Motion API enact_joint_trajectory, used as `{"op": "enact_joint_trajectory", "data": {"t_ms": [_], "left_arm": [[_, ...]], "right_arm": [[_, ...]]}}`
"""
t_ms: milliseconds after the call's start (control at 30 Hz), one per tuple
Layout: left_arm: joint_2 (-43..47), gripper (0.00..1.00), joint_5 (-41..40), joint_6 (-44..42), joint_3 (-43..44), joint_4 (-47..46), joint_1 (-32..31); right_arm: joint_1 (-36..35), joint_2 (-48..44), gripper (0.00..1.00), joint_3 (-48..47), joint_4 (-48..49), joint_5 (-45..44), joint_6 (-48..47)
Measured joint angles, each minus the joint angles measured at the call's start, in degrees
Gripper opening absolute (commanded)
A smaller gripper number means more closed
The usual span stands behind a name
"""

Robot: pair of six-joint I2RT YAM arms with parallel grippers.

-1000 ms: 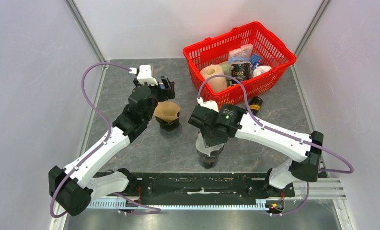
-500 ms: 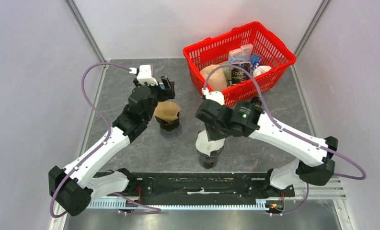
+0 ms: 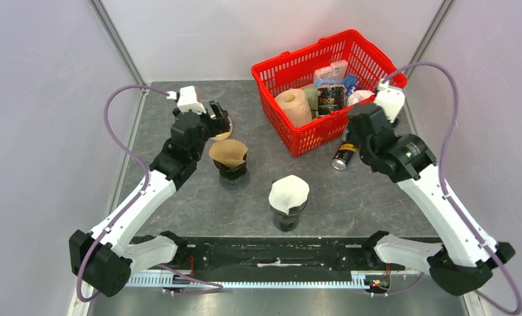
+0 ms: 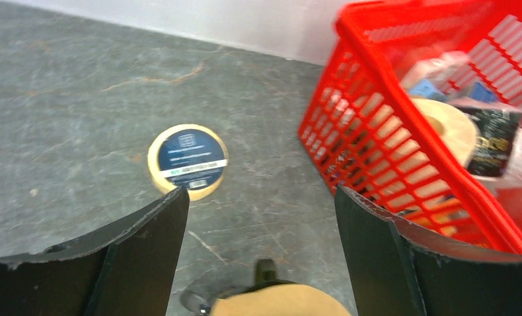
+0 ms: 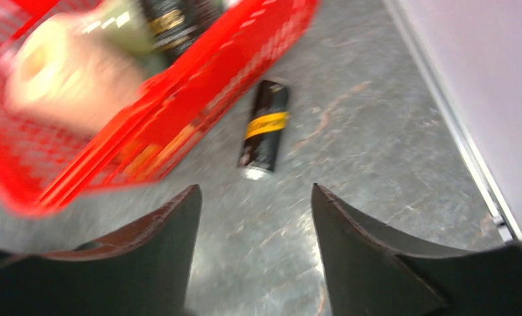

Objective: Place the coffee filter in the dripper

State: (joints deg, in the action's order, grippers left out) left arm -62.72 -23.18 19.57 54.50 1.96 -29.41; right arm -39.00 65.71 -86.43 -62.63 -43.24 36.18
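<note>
Fingers point(image 5: 159, 250) of the right gripper point(image 5: 255, 191) stood apart and empty just right of the red basket point(image 3: 324, 125); the left gripper point(image 4: 261, 194) gaped empty to its left. The white coffee filter point(image 3: 289, 192) sat atop the dripper point(image 3: 288, 217) in front of the basket, seemingly perched high; a light, centred press would likely seat it.

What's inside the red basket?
The red basket holds a beige paper roll, a black packet with gold lettering, two small white boxes and a blue pack. Anything lying under them is covered, and so is the basket's bottom.
</note>
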Motion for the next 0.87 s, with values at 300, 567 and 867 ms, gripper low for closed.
{"op": "enact_joint_trajectory", "data": {"t_ms": [300, 567, 867], "left_arm": [[-0.9, 0.91, 4.13, 9.42, 0.26, 6.88, 17.4], [-0.55, 1.0, 5.25, 12.79, -1.88, 9.9, 24.37], [-0.22, 1.0, 5.25, 12.98, -3.39, 11.32, 24.57]], "right_arm": [[35.47, -1.77, 0.97, 19.71, 19.61, 10.67, -4.7], [47.06, 1.33, 0.97, 31.95, 31.19, 13.62, -2.45], [47.01, -1.2, 0.97, 35.45, 39.6, 13.49, -2.71]]}}
